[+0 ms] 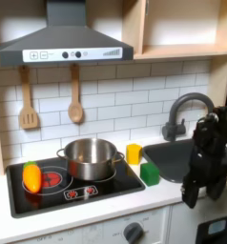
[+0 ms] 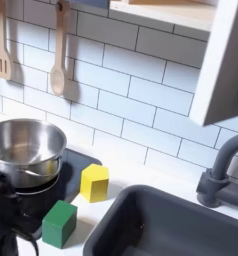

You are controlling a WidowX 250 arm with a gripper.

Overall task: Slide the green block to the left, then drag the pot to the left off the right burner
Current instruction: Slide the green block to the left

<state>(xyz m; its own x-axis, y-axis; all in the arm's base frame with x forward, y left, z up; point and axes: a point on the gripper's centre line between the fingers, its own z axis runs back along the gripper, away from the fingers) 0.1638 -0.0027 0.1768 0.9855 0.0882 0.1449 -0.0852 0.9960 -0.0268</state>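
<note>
I see the green block on the tabletop at the stove's front right corner, just beside the sink, with a yellow piece behind it. The pot sits on the stove's right burner in the first exterior view. The gripper hangs in front of the sink, well right of the block; I cannot tell how its jaws stand.

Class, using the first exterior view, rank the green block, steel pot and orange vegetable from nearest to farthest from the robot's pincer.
1. Small green block, just left of the pincer.
2. Shiny steel pot, on the stove's right burner.
3. Orange toy vegetable, on the left burner.
</note>
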